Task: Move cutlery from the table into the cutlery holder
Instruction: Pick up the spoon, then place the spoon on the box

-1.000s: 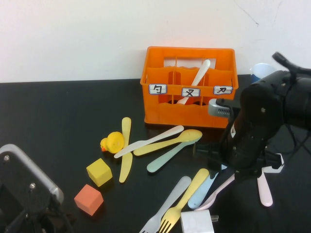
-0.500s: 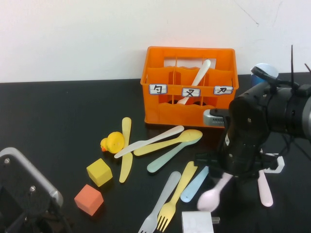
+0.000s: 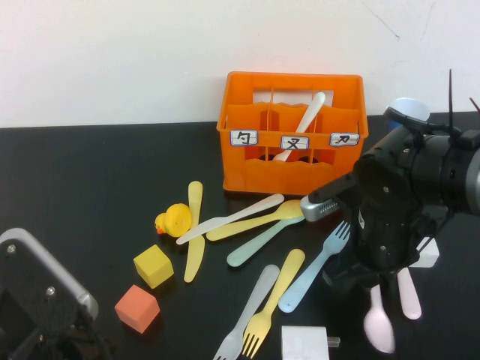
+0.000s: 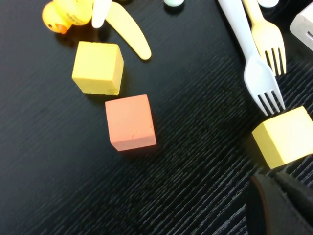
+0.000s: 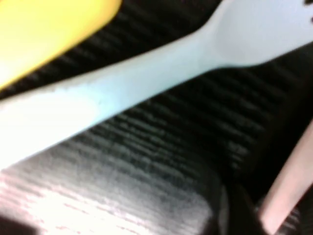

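A white wall is backing the black table (image 3: 90,172).

High view: we are listing the cutlery holder (image 3: 292,135) at the rear, one white spoon (image 3: 304,124) leaning in its middle compartment. Loose cutlery (image 3: 255,225) is lying fanned in front, beside a duck (image 3: 174,220) and two cubes (image 3: 146,285). The right gripper (image 3: 379,289) is hanging low over the right side, jaws closing on a pink spoon (image 3: 379,319), bowl down, apparently for carrying to the crate. The left gripper (image 3: 41,315) is sitting near the front left corner.

Left wrist view: cubes, duck and fork tines; we cannot tell the jaws' state.

Right wrist view: a blue fork (image 5: 146,73) is lying just beneath; the pink handle is showing at the edge.
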Robot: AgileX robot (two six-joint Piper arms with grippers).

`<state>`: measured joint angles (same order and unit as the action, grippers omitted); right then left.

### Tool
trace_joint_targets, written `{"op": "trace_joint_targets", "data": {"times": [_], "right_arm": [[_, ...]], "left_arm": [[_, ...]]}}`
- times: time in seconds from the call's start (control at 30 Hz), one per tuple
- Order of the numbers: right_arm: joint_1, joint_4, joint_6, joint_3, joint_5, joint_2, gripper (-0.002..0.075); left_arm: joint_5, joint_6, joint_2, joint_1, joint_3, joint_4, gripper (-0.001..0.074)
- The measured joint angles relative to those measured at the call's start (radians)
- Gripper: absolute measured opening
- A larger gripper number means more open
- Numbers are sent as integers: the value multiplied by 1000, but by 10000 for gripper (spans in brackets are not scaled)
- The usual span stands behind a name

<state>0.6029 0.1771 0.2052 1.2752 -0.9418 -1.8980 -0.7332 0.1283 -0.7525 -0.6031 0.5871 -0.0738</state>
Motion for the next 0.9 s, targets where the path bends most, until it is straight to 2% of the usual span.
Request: {"op": "trace_joint_targets", "data": {"times": [0.07, 0.13, 0.2, 0.53, 0.9], "right_arm": [[0, -7, -23, 0, -2, 0, 225], [0, -20, -41, 0, -4, -1, 110], [0, -27, -55, 0, -4, -1, 65], [0, -31, -133, 5, -4, 17, 65], [0, -55, -171, 149, 60, 235, 65]], "left_arm": [[7, -4, 0, 0, 0, 0, 0], [23, -17, 0, 0, 0, 0, 0], [44, -42, 0, 0, 0, 0, 0], [98, -72, 0, 0, 0, -2, 0], [119, -76, 0, 0, 0, 0, 0]]}}
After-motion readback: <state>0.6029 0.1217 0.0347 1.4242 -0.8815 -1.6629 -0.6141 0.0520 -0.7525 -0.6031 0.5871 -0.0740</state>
